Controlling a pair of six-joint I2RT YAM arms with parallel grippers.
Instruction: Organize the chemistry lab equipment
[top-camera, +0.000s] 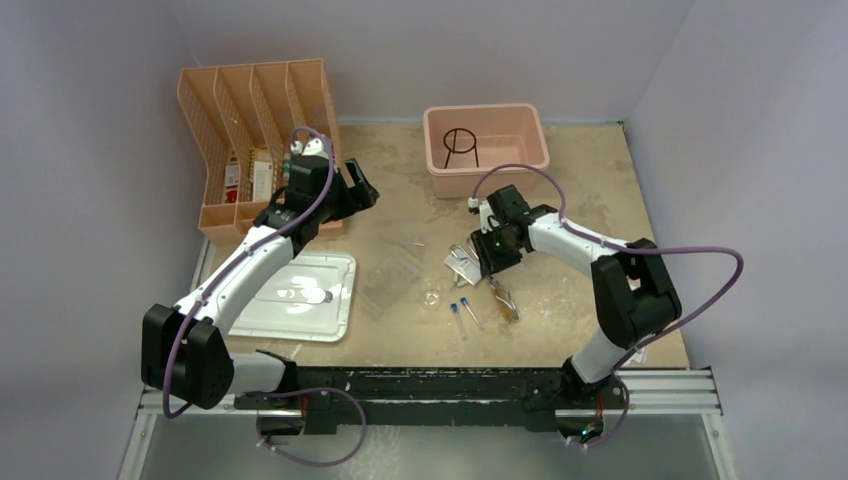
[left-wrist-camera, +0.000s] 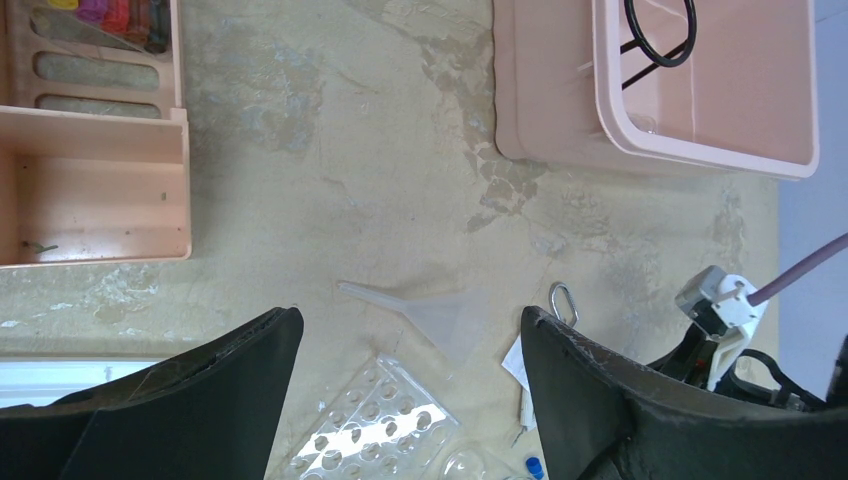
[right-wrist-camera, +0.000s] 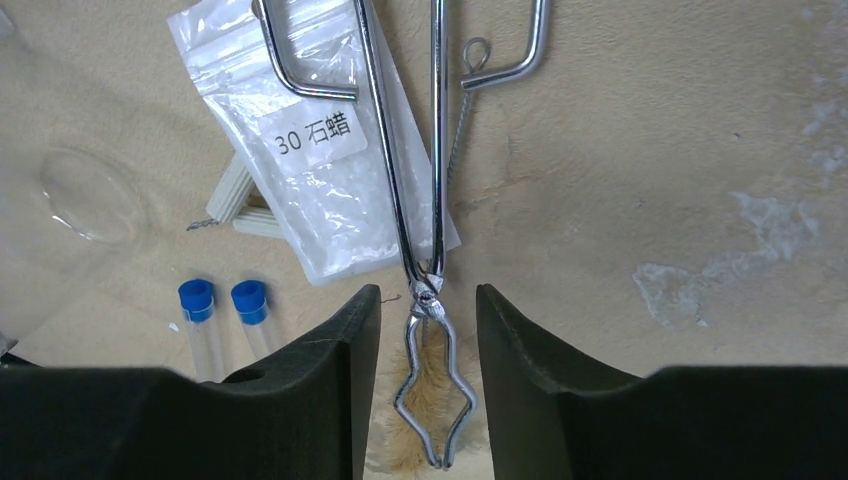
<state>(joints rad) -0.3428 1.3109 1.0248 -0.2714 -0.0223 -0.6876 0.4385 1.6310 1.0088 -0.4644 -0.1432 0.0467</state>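
The metal tongs (right-wrist-camera: 436, 200) lie on the table over a test-tube brush (right-wrist-camera: 418, 395), also in the top view (top-camera: 502, 293). My right gripper (right-wrist-camera: 428, 300) is open, low over them, a finger on each side of the tongs' jaw end, not touching; it also shows in the top view (top-camera: 492, 258). Two blue-capped vials (right-wrist-camera: 222, 318) and a tiny glass dish (right-wrist-camera: 90, 195) lie to its left. The black wire tripod (top-camera: 460, 143) stands in the pink bin (top-camera: 535, 150). My left gripper (top-camera: 362, 187) is open and empty, above a clear funnel (left-wrist-camera: 440, 315) and a clear plastic well tray (left-wrist-camera: 375, 425).
A pink file organizer (top-camera: 255, 110) stands at the back left, close to my left arm. A flat white lid (top-camera: 330, 300) lies at the front left. A small plastic bag with white grains (right-wrist-camera: 330, 160) lies under the tongs' handles.
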